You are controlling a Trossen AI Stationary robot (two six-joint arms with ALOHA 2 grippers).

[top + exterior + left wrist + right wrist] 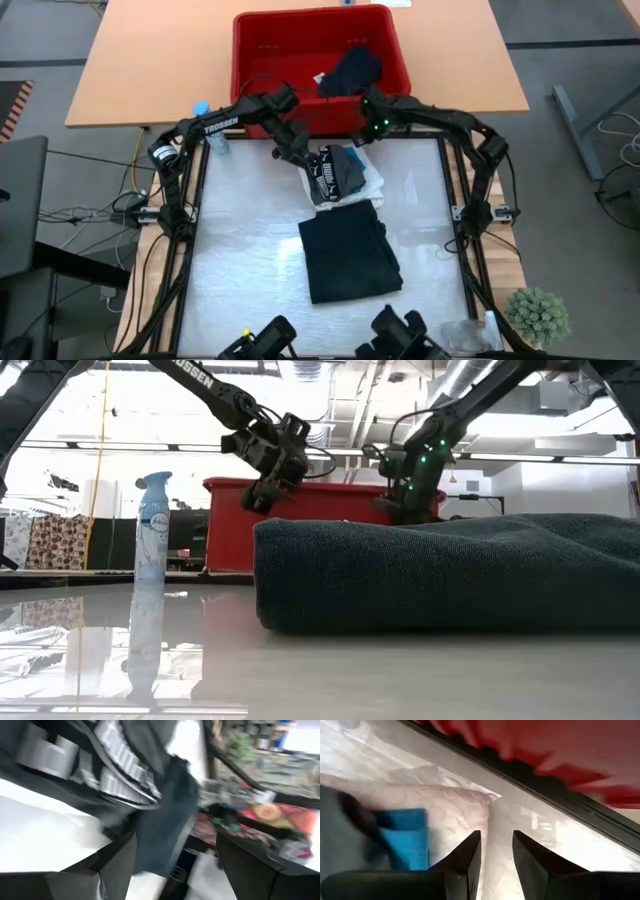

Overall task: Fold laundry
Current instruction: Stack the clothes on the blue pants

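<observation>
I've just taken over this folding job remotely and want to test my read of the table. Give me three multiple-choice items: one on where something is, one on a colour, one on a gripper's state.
1. Where is the folded dark garment?
A. In the basket
B. Flat on the table, nearer the camera-side edge than the small stack of clothes
C. Hanging from the left gripper

2. What colour is the basket?
A. Red
B. Blue
C. White

3. How does the right gripper stand?
A. Clamped on the spray bottle
B. Out of view
C. Fingers apart with nothing between them, above the white garment's edge

Answers:
1 B, the high view shows it lying flat below the stack.
2 A, its walls are red.
3 C, the right wrist view shows bare table and the white garment past the gap.
</observation>
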